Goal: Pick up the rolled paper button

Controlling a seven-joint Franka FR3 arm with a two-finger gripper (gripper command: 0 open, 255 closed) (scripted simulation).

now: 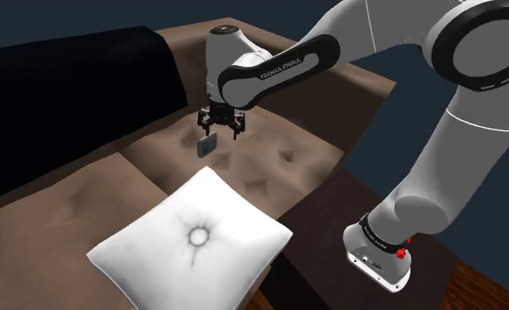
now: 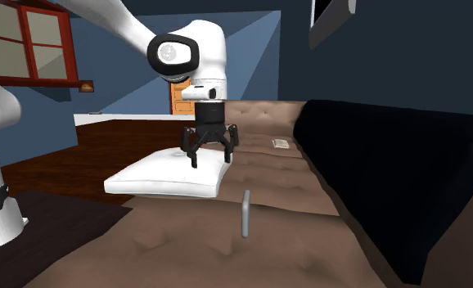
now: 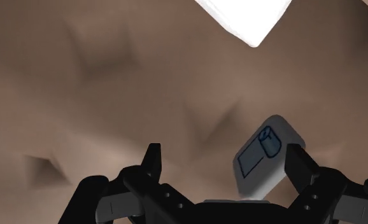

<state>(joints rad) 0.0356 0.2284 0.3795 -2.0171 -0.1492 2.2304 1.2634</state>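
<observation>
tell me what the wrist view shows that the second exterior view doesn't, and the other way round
Wrist view: the button face-on, pale with a blue rolled-paper drawing, lying between the open jaws and nearer one side.

Second exterior view: that button edge-on, a thin upright grey slab. It also shows the room behind, with a red-framed window, an orange door and the sofa's black back.

Both: the jaws standing apart, the button, the brown sofa seat and the white pillow.
</observation>
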